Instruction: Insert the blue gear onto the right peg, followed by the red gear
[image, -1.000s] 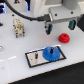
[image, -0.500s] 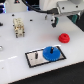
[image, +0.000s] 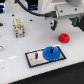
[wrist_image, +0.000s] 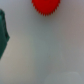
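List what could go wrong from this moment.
The gripper hangs to one side of the red gear, so a straight descent might clip its rim or miss.

The blue gear covers much of the grey plate; carrying the red one over could knock it.

Both views are blurry, so alignment is uncertain.

A white worktop (image: 15, 55) fills most of the exterior view. In the upper left of the frame a small beige block-like object (image: 19, 27) with dark holes stands on it, its details too blurred to tell. Near the top left edge, blue (image: 31, 4) and red (image: 2, 8) shapes show indistinctly.
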